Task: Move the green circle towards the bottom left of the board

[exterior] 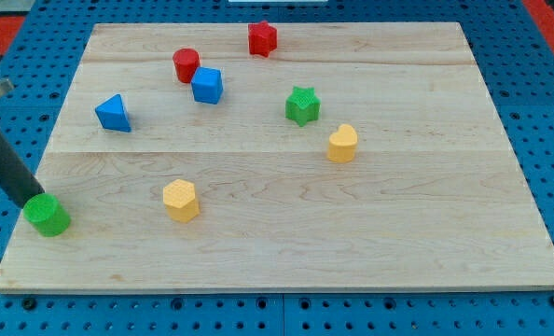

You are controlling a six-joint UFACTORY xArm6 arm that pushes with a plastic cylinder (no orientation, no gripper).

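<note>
While you watch, note:
Green circle (48,216): board's (398,243) 8 o'clock corner, at the edge.
My tip (31,200): bare rod, nothing clamped; touching circle at its 11 o'clock.
Yellow block (180,200): circle's 3 o'clock, well apart.

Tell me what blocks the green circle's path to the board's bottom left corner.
Nothing visible does. The green circle already sits by the view's left edge of the board, with only bare wood between it and the bottom left corner. My tip is right at its upper left side; the yellow hexagon lies off to its right.
</note>
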